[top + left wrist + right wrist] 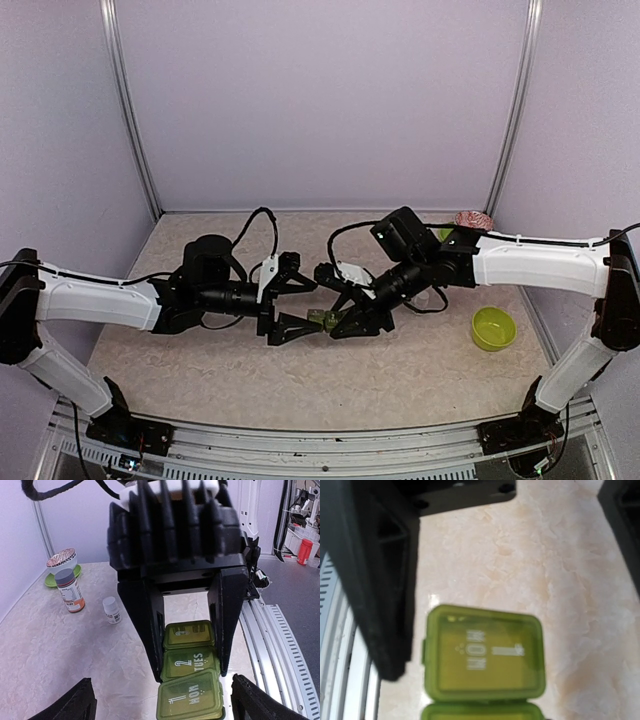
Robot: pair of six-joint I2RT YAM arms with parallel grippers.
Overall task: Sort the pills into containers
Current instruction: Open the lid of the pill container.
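Just left of the green pill box (322,320), the left tool (306,301) has its two fingers spread wide and does not touch it. The pill box is over the middle of the desk (200,370) with its lids shut. Two lids read 1 MON and 2 TUES. Just right of the pill box, the right tool (191,670) pinches its two long sides. Farther right of the pill box stands a yellow-green bowl (493,328).
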